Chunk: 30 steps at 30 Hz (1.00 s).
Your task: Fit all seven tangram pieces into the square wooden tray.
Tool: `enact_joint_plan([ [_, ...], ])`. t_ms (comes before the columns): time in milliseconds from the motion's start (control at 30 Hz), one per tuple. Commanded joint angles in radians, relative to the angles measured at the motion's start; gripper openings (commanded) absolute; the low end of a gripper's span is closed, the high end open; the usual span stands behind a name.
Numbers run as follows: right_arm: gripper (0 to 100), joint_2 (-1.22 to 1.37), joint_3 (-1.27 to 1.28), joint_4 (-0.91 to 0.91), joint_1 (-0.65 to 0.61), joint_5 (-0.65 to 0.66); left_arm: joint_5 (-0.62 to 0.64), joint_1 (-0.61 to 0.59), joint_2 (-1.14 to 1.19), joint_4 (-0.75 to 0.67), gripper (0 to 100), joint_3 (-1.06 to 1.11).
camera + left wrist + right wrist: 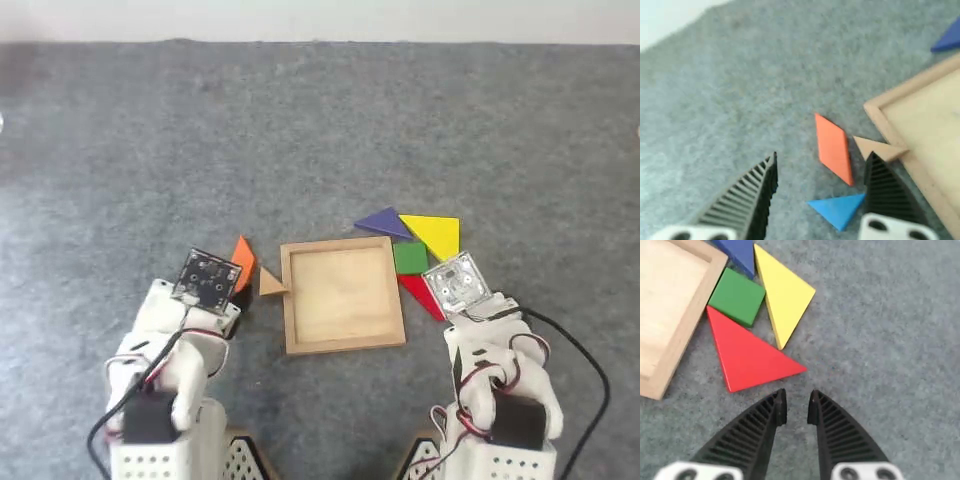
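Seven tangram pieces [432,234] are seen lying outside the wooden tray [345,344], three by the widely spread left gripper [822,159], four by the right gripper [797,402], its fingers held barely parted.

Nothing to read here.
We make out no letters, numbers or signs on the wooden tray [345,295] or on the grey mat [300,130] around it.
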Motion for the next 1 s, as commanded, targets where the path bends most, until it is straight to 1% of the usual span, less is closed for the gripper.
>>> enact_joint_plan([
  [0,8.8,0.174,-0.17,0.004,0.01,0.017,-0.011,0.005,0.005,0.068,27,-0.189],
  [67,8.8,0.315,-0.276,0.004,0.008,0.015,-0.009,0.006,0.081,0.078,27,-0.252],
  [167,8.8,0.564,-0.448,0.001,-0.01,0.014,0.017,0.008,0.29,0.077,27,-0.377],
  [300,8.8,0.914,-0.646,-0.012,-0.071,-0.032,0.146,0.014,0.666,0.071,27,-0.568],
  [433,8.8,1.214,-0.809,-0.051,-0.15,-0.035,0.328,0.009,1.046,0.049,28,-0.697],
  [500,9.3,1.348,-0.868,-0.084,-0.185,-0.035,0.364,0.009,1.204,0.005,28,-0.716],
  [567,12.5,1.472,-0.921,-0.117,-0.211,-0.035,0.368,0.002,1.32,-0.055,28,-0.717],
  [667,20.6,1.615,-0.984,-0.17,-0.226,-0.035,0.365,-0.037,1.421,-0.12,28,-0.717],
  [767,27.3,1.719,-1.033,-0.213,-0.226,-0.035,0.365,-0.075,1.452,-0.153,28,-0.717],
  [833,28.1,1.768,-1.054,-0.239,-0.226,-0.031,0.365,-0.092,1.453,-0.157,28,-0.717],
  [967,28.1,1.844,-1.088,-0.26,-0.222,0.025,0.365,-0.127,1.453,-0.155,28,-0.717],
])
